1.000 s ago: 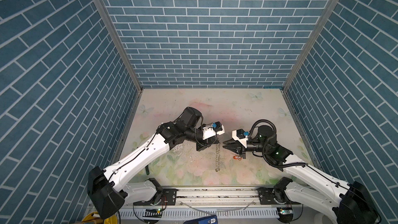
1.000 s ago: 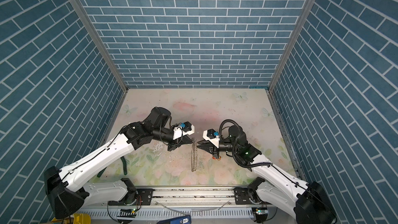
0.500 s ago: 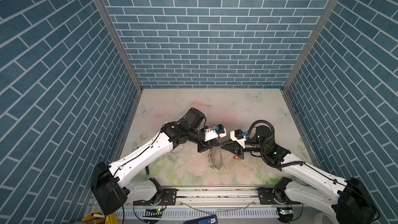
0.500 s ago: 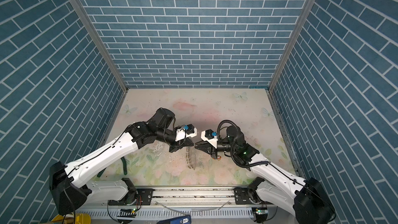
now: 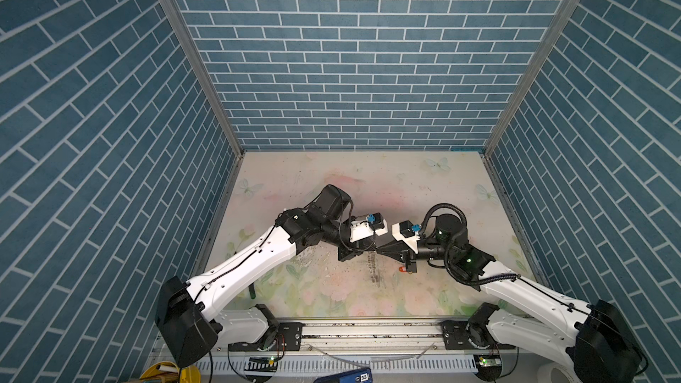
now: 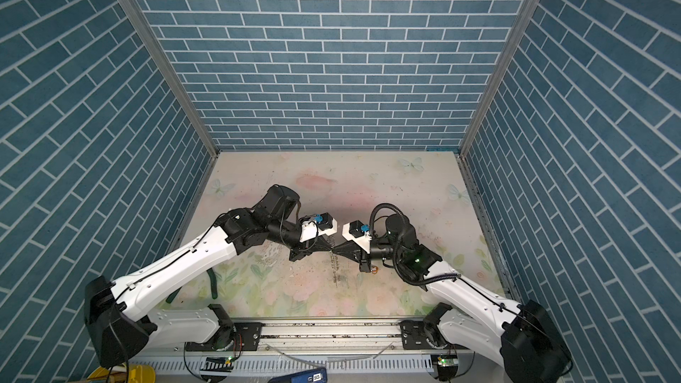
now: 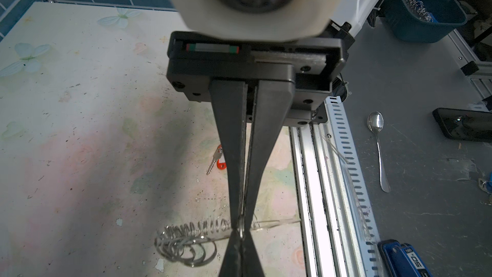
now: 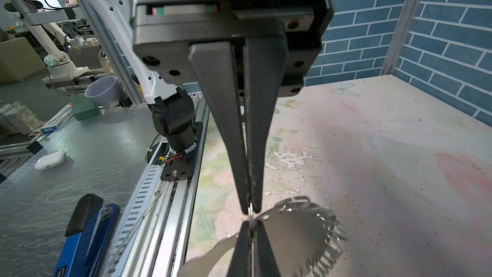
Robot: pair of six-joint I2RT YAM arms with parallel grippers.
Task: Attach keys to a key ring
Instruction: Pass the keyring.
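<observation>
right pincer (image 7: pixel 240 224) has moved in and shut on the key ring (image 8: pixel 329 231) that left pincer (image 8: pixel 250 208) also grips.

Both arms reach inward from their bases, elbows out and forearms sloping down. The left gripper (image 5: pixel 374 250) and the right gripper (image 5: pixel 380 250) meet at an angle, tip almost against tip. Each has its jaws pressed together, pinching the key ring (image 8: pixel 328 231) between them.

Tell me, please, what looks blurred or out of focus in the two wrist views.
Left wrist view: the white housing nearest the lens is fully out of focus, the key ring fairly sharp. Right wrist view: the key ring is smeared and soft.
</observation>
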